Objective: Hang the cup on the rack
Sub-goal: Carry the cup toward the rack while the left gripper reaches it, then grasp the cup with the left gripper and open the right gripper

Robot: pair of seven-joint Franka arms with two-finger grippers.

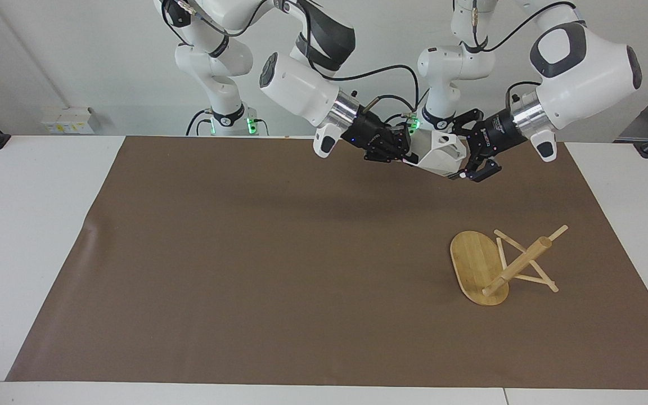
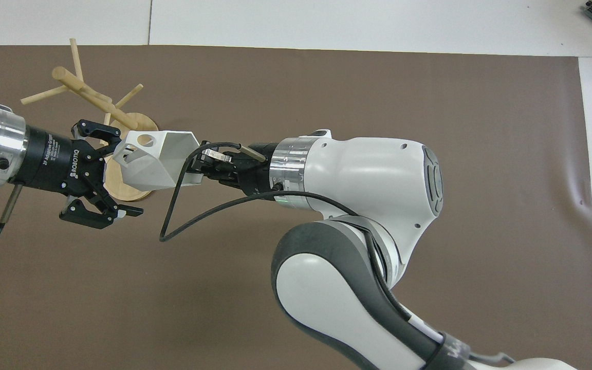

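Right tool (image 1: 403, 158): clamped on the rim of the cup (image 1: 441, 156), holding it tipped sideways in the air, mouth toward the tool.
Right arm: reaches in level from the 9 o'clock side of the facing view, forearm sloping down to the wrist.
Left tool (image 1: 466, 159): spread wide, its fingers on either side of the cup's handle end, arm coming from 3 o'clock.
Rack (image 1: 501, 266): standing upright on the brown mat (image 1: 245, 270) covering the table (image 1: 26, 236), toward 5 o'clock of the cup, at the left arm's end.

Bright, even light from above casts soft, diffuse shadows on the brown mat (image 1: 279, 270); both views are sharp.
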